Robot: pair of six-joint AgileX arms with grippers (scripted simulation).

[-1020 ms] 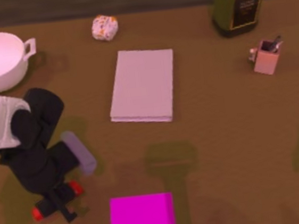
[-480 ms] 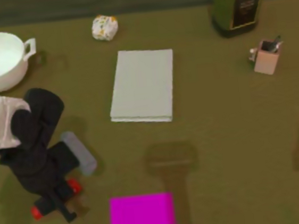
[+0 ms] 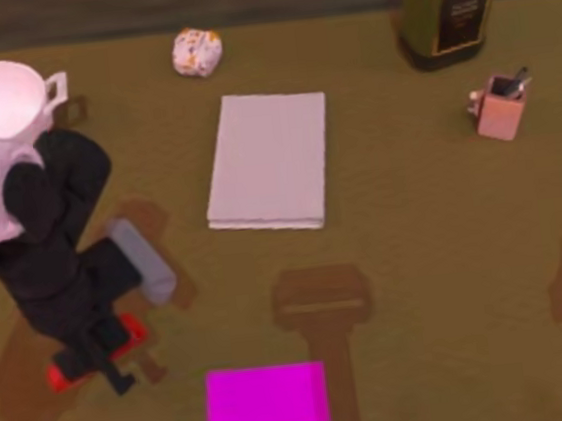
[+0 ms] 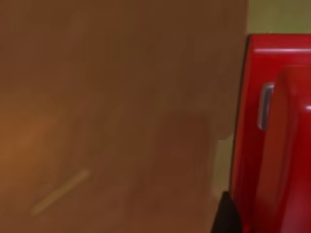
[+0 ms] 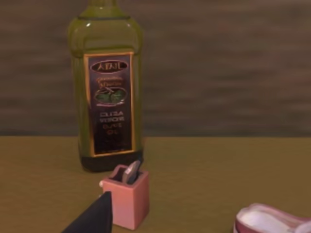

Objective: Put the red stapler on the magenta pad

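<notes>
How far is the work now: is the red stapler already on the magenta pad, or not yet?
Not yet. The left gripper is at the red stapler near the table's left front, and the grasp looks made, though its fingers are hidden. The magenta pad lies bare to the right of it. Left to do: carry the stapler across and set it on the pad. The right arm is out of the top view.

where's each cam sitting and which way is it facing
Top view: above the table, looking down; shows the left arm, its left gripper over the red stapler, beside the magenta pad.
Left wrist view: on the left arm, close on the red stapler.
Right wrist view: on the right arm, facing the bottle and pink holder.
Shared: the stapler; the bottle.
</notes>
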